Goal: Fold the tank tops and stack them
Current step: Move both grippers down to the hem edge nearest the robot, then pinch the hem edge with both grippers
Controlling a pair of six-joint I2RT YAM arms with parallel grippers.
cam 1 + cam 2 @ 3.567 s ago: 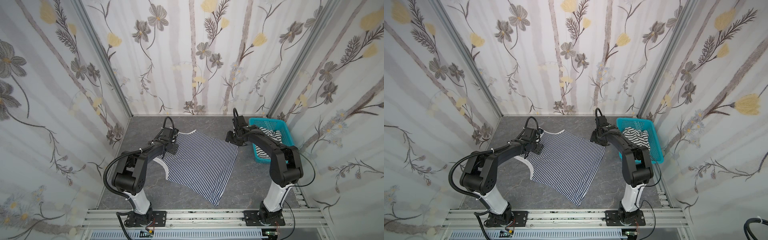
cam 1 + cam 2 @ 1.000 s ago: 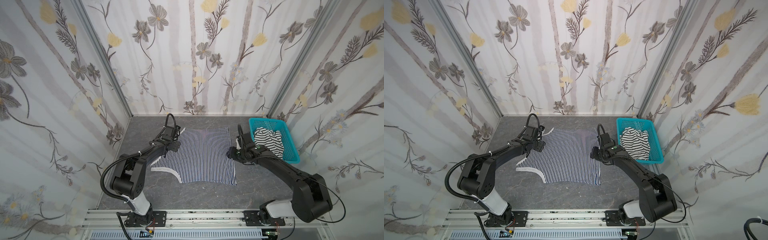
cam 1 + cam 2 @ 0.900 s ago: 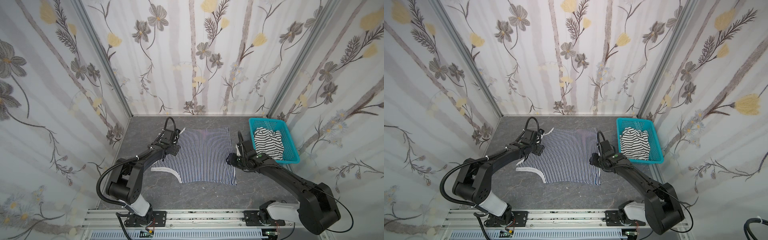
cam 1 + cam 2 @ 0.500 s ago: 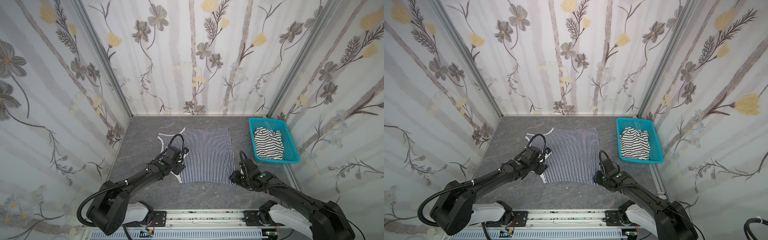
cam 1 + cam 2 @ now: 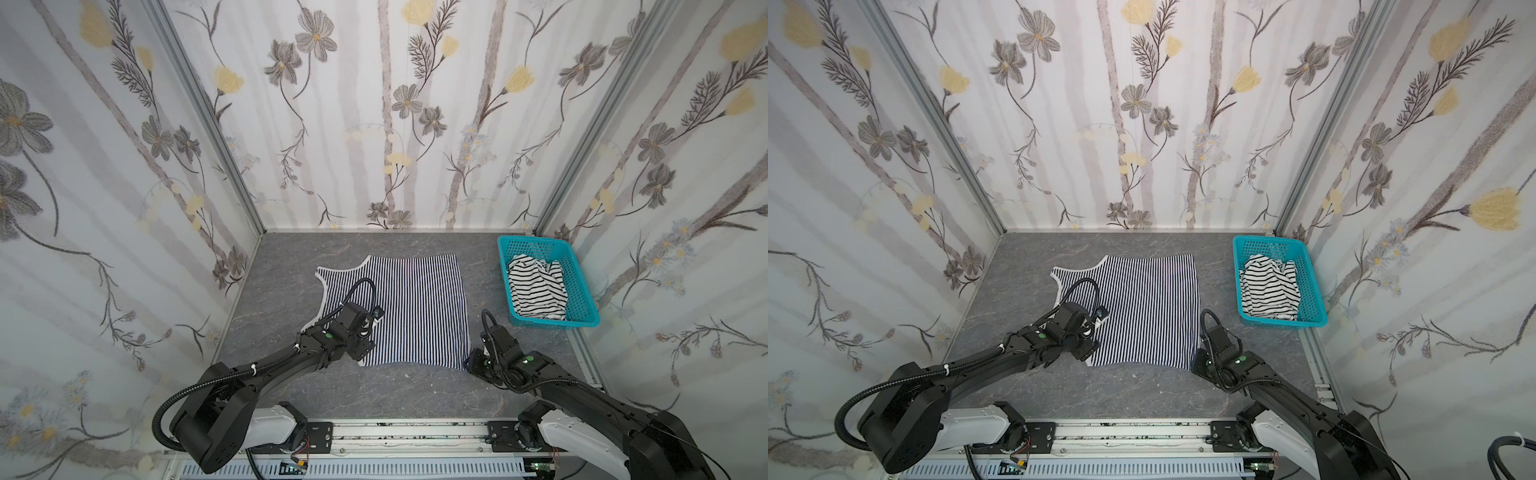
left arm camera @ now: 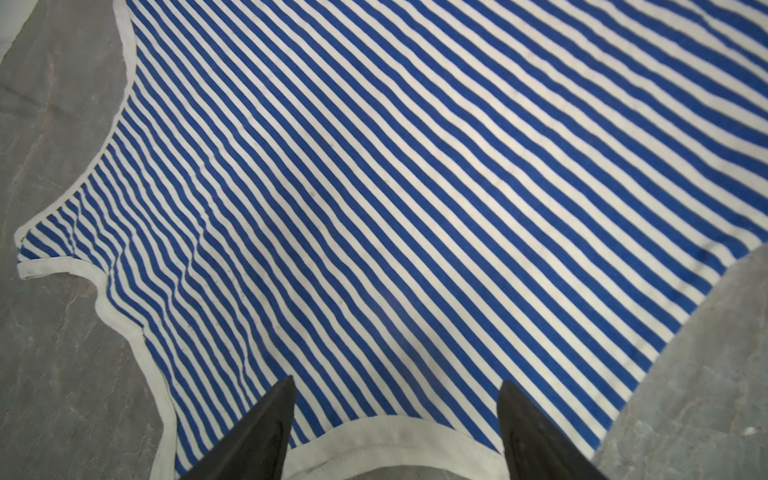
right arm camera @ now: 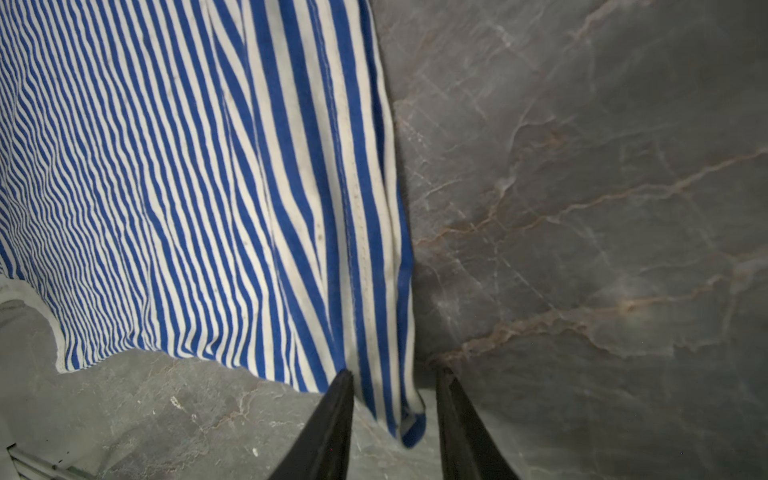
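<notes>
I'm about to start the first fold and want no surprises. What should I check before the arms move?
1. Fine-striped top spread on the table: ok.
2. Its near corner sits inside the right claw: ok.
3. Right claw closed on that corner: not ok, gaps show.
4. Left claw open over the white-trimmed edge: ok.
5. Wide-striped top out of the way in the basket: ok.

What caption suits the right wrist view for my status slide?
Right gripper straddling a corner of the striped tank top on the grey table, jaws not yet shut on it.
</notes>
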